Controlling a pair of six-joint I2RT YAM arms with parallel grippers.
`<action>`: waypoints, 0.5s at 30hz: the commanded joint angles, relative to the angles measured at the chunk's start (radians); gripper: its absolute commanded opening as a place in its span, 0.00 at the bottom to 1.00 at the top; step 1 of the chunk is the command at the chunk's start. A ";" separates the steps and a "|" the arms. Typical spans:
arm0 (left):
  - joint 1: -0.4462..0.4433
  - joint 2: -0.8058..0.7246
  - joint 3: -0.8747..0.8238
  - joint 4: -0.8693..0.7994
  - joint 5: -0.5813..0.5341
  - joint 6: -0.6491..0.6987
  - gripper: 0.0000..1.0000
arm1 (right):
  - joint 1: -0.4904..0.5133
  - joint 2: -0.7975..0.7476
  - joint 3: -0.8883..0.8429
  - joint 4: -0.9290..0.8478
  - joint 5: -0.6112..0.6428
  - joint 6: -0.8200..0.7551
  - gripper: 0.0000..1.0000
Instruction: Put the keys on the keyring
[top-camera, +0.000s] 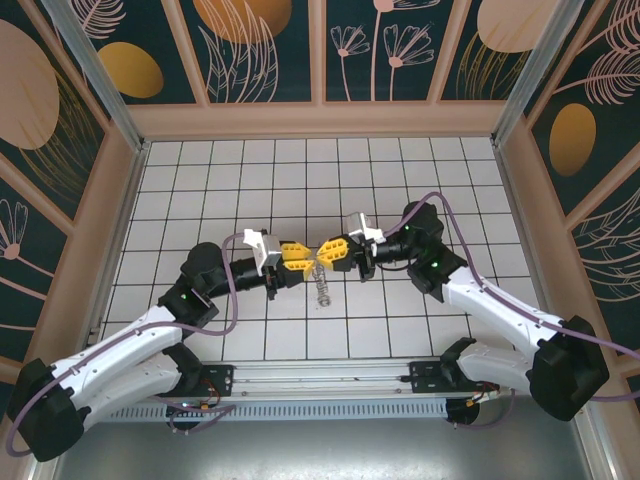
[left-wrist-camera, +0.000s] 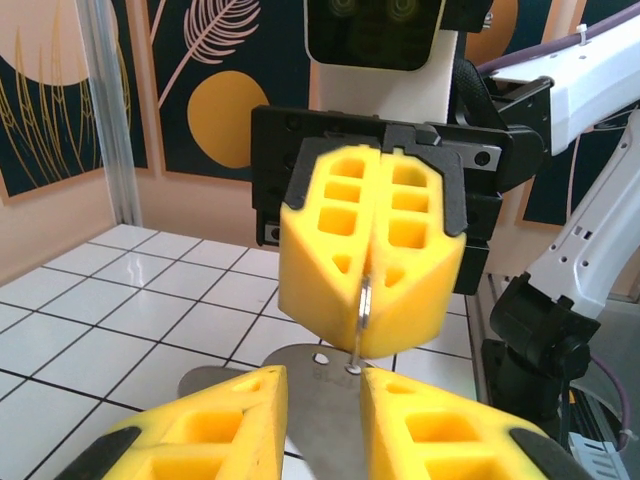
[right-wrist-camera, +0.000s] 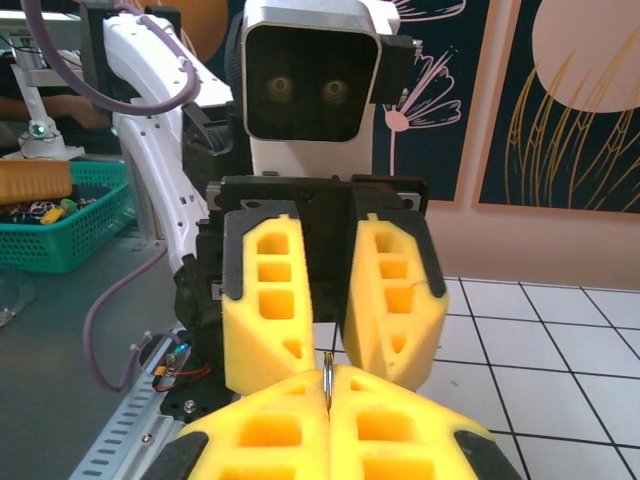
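Well, above the tiled worktop (top-camera: 250, 170) the right fingers (right-wrist-camera: 270, 430) are pinched tight on the thin keyring (right-wrist-camera: 327, 368), seen edge-on. The left fingers (left-wrist-camera: 200, 440) sit narrow, closing on the flat key (left-wrist-camera: 320, 425), whose hole meets the ring.

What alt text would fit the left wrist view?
The left gripper closes on a flat metal key by a thin ring pinched edge-on in the right gripper, facing the camera over a white tiled table.

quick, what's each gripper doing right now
left gripper: fingers either side of flat silvery metal key, still closing
right gripper: closed on thin metal ring
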 joint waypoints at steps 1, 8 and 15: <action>-0.006 0.007 0.032 0.009 0.000 0.032 0.25 | 0.007 0.006 -0.013 0.081 -0.030 0.032 0.00; -0.006 0.038 0.032 0.042 0.010 0.034 0.23 | 0.012 0.022 -0.022 0.089 -0.029 0.033 0.00; -0.006 0.054 0.034 0.064 0.019 0.035 0.17 | 0.013 0.039 -0.023 0.078 -0.021 0.022 0.00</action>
